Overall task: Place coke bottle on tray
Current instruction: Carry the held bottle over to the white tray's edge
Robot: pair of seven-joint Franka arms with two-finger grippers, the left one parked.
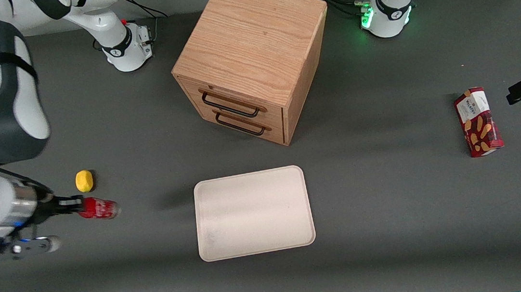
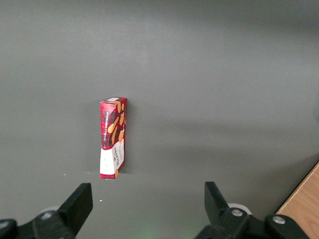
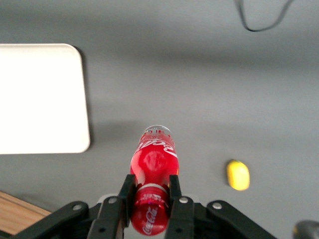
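One coke bottle [image 1: 98, 208], small and red, with a red cap, white script on its label and a clear base; you see it hanging upright in the air, held near the cap end by the gripper [image 1: 74, 204], clear base pointing down at the table. On the wrist camera the two black fingers [image 3: 126, 195] press either side of the bottle [image 3: 153, 164] at its neck, closed firmly on it. Bottle and gripper hang at the working arm's end of the table, at about 9 o'clock from the tray and well apart from it.

One tray, large, flat, cream-white, rounded corners, low raised rim; you find nothing lying in it.

One wooden drawer cabinet [image 1: 251, 60], two drawers with dark handles, both shut, at 12 o'clock from the tray.

One small yellow object [image 1: 84, 180], on the table just at 12 o'clock from the bottle.

One red biscuit box [image 1: 478, 121], lying flat toward the parked arm's end of the table.
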